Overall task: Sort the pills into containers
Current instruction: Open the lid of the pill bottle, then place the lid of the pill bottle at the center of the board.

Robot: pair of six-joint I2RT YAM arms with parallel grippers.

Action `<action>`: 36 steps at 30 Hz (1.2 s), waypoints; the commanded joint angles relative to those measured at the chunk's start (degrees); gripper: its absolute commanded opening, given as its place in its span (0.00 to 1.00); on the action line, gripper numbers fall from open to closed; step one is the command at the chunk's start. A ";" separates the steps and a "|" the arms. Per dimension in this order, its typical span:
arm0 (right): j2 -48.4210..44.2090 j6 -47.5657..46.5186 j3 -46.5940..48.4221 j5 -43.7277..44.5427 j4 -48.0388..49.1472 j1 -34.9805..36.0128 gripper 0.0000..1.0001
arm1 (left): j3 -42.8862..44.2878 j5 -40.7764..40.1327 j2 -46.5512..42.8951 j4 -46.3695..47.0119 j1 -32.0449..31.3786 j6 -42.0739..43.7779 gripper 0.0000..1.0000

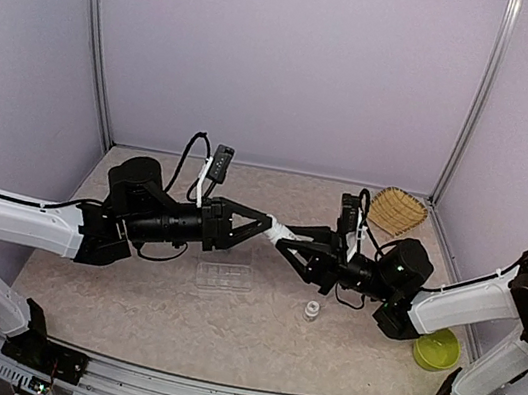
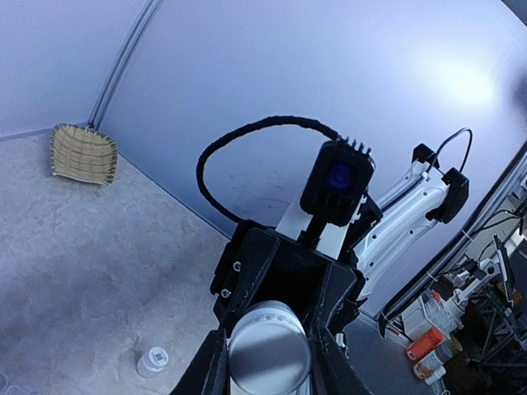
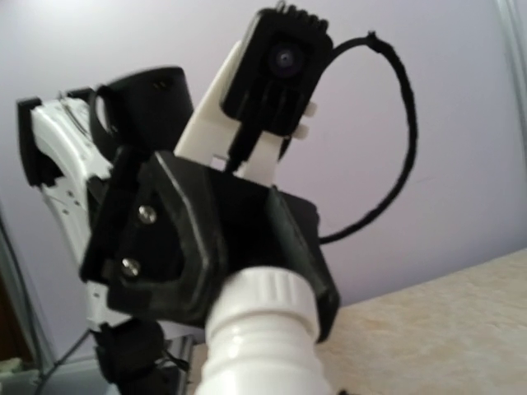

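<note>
The box lies flat on the surface near the middle, clear and split into small compartments. It sits just in front of the spot where the two arms meet. No pills can be made out in it or around it; at this distance they are too small to tell. Whether its lid is up or down I cannot tell.

Right of the box and apart from it stands a small vial with a pale cap, upright on the surface. The left wrist view shows it too.

Above the box, clear of the surface, a white bottle hangs roughly level between the two arms. The left jaws are closed narrow on one end of it. In the left wrist view its round end face sits between the black fingers. The right jaws grip the other end – drawn in narrow around it. From the right wrist the bottle runs up from the bottom edge, its ribbed collar against the left arm's black jaws.

Farther out, a straw basket rests at the far right corner – also seen from the left wrist. A green bowl sits at the right near edge, beside the right arm.
</note>
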 commanded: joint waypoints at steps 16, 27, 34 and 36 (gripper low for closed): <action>0.30 3.72 -3.38 -4.60 10.78 -2.32 0.13 | 0.56 -23.58 -7.37 -17.42 2.09 -1.45 0.23; 1.27 8.00 -3.31 -8.13 14.63 -3.48 0.14 | -8.13 -29.47 -12.29 -23.62 10.15 -1.36 0.27; 1.55 8.40 -3.20 -8.52 14.64 -3.55 0.14 | -11.90 -32.53 -12.62 -26.10 14.82 -1.00 0.27; 1.49 8.46 -3.16 -8.51 14.62 -3.52 0.14 | -12.92 -33.26 -12.20 -26.14 16.03 -0.87 0.27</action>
